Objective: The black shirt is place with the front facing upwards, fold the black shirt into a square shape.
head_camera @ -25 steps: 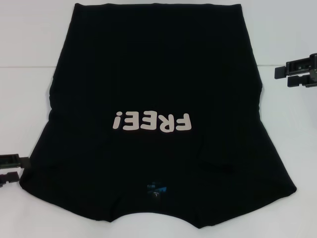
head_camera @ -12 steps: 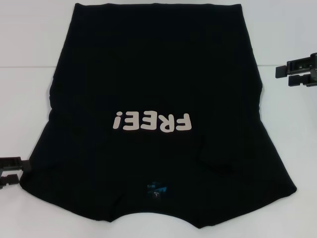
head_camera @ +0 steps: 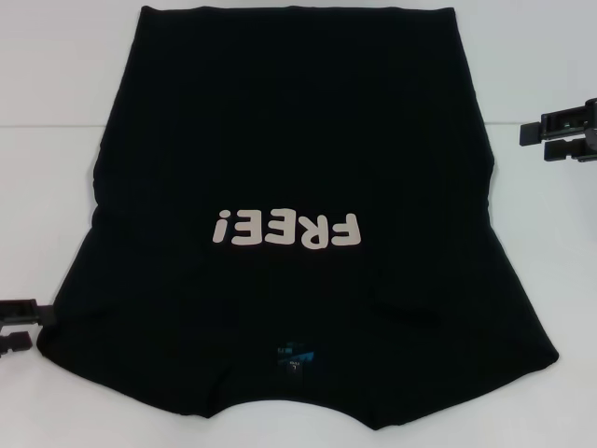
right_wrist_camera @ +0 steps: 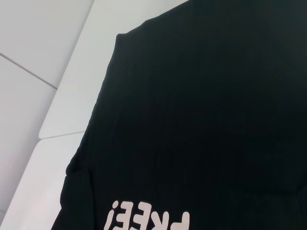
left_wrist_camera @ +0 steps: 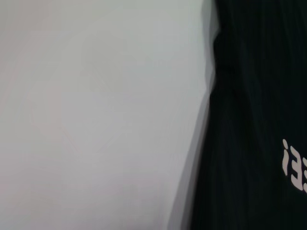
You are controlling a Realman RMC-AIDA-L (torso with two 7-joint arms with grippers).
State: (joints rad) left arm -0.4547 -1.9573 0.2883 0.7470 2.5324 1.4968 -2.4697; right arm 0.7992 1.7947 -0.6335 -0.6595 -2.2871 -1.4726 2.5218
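The black shirt [head_camera: 294, 224] lies face-up across the white desk [head_camera: 56, 187], collar nearest the robot, unfolded. The left gripper [head_camera: 17, 327] has come down at the sleeve edge; the right gripper [head_camera: 550, 137] hovers unmoved — jaws on both parted, empty. Folding has yet to begin.

A white table [head_camera: 56, 187] fills the scene, smooth and matte. A thin seam [head_camera: 47, 127] runs left to right across it on the far side, showing at both the left and right edges. In the right wrist view the seam [right_wrist_camera: 29, 72] crosses a second join, splitting the top into panels. Light is soft and even, with faint shadows.
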